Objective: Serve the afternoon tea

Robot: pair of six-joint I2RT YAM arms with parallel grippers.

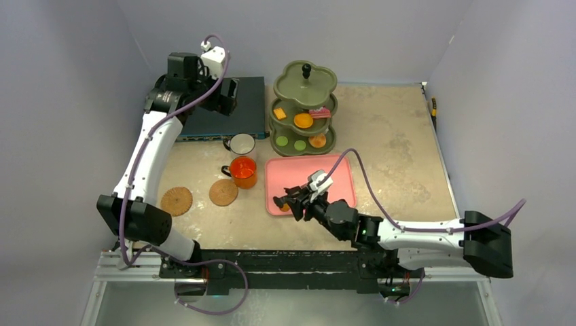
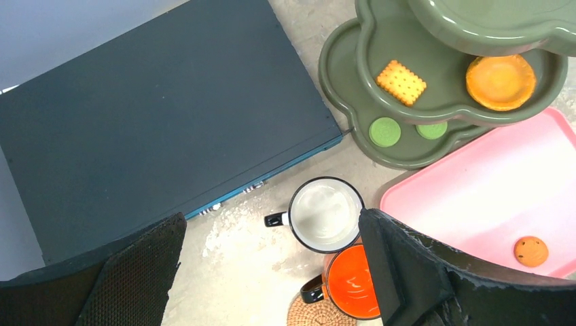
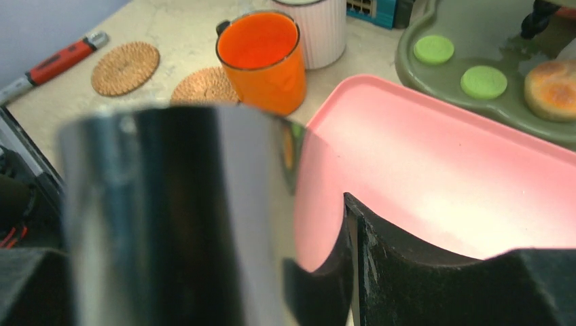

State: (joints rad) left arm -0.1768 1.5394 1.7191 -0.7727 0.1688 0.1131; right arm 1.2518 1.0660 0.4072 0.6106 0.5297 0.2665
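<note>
The olive-green three-tier stand (image 1: 303, 102) stands at the back. It holds a pink cake (image 1: 319, 112), a square biscuit (image 2: 401, 82), orange biscuits (image 2: 500, 81) and green biscuits (image 2: 385, 132). The white mug (image 1: 240, 143) and the orange mug (image 1: 243, 171) stand on the table left of the pink tray (image 1: 333, 173). One cork coaster (image 1: 223, 192) lies against the orange mug and the other (image 1: 176, 201) lies further left. My left gripper (image 1: 227, 95) is open and empty, high over the blue box's edge, above the mugs (image 2: 272, 224). My right gripper (image 1: 289, 200) is part open over the tray's near left corner (image 3: 348, 198).
The flat dark-blue box (image 1: 221, 109) lies at the back left. A small orange biscuit (image 2: 530, 250) lies on the tray. A blurred shiny metal shape (image 3: 170, 217) fills the right wrist view's left foreground. A red-handled tool (image 3: 54, 61) lies beyond the coasters.
</note>
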